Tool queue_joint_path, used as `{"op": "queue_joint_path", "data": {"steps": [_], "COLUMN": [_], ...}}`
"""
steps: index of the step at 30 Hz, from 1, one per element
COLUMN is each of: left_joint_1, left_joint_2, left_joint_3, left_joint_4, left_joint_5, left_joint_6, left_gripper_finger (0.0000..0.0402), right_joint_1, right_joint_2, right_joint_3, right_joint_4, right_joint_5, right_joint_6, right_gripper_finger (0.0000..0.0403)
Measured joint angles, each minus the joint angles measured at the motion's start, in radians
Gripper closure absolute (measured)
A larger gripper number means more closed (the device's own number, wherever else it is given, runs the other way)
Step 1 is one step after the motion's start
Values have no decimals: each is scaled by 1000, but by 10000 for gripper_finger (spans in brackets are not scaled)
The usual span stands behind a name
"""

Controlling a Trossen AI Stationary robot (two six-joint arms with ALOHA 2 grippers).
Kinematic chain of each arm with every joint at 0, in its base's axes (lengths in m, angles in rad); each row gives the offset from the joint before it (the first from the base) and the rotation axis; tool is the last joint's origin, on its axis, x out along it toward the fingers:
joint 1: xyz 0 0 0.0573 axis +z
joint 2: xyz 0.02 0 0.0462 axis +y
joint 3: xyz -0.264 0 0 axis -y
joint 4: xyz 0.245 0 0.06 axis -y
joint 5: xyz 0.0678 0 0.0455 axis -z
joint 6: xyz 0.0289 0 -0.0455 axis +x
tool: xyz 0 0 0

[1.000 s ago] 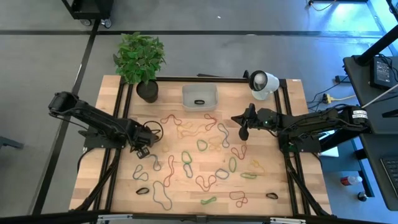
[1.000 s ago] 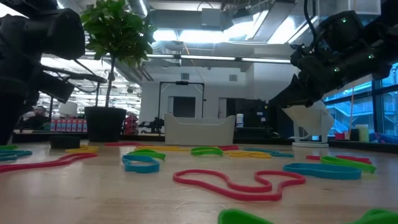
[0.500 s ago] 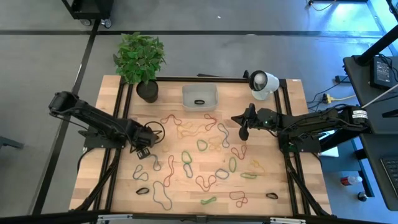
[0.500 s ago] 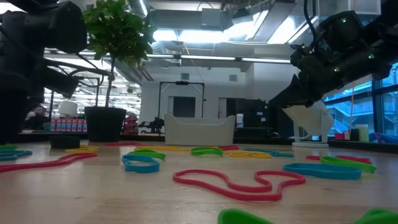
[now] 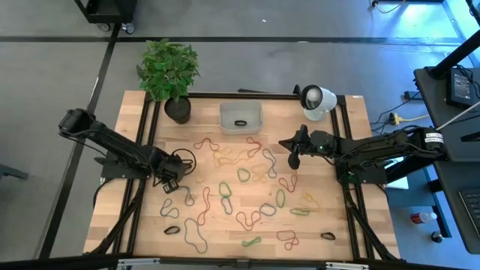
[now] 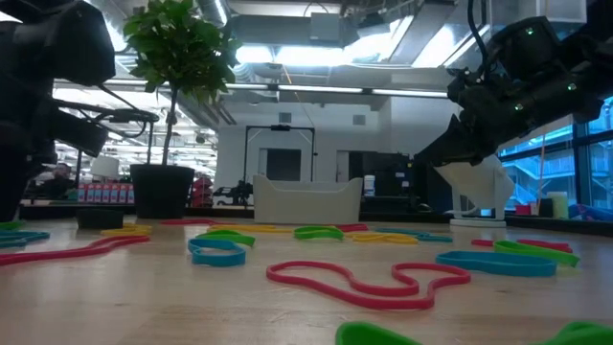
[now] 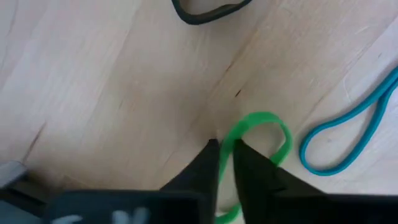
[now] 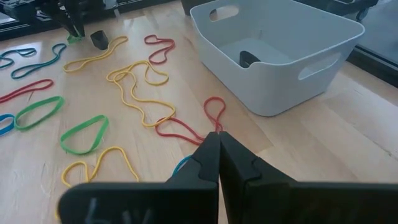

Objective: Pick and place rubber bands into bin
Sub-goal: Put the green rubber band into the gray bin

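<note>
The desk (image 5: 135,217) is littered with rubber bands (image 5: 225,196); the bin (image 5: 241,117) sits by its far edge. Left gripper (image 7: 225,149), near the left edge, has its fingers nearly closed, pinching a green band (image 7: 264,134). Right gripper (image 8: 217,140) hovers shut, holding nothing. These bands look light and floppy, so I'd pinch a single strand.

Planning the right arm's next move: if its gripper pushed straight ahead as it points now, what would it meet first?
Probably the red rubber band just beyond the shut right gripper; the bin sits off to one side.
</note>
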Motion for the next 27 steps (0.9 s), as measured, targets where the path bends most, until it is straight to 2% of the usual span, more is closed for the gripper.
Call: {"op": "queue_joint_path", "data": {"steps": [2,4,12,21,24,27], "left_joint_1": [-9,-17,-22,-22,-22,-22], "left_joint_2": [0,2,3,3,2,3], "left_joint_3": [3,15,141,313,328,296], "left_joint_4": [-2,-10,-100,-124,-124,-128], "left_joint_5": [-1,-10,-45,-208,-203,-190], "left_joint_6": [0,0,28,153,191,159], "left_gripper_finger": [391,397,400,400,400,400], "right_joint_1": [0,0,0,0,0,0], "right_joint_2": [0,0,0,0,0,0], "right_joint_3": [0,0,0,0,0,0], "right_joint_4": [0,0,1,2,2,2], "right_joint_5": [0,0,0,0,0,0], "right_joint_6": [0,0,0,-1,-2,-3], "right_gripper_finger": [400,400,400,400,400,400]}}
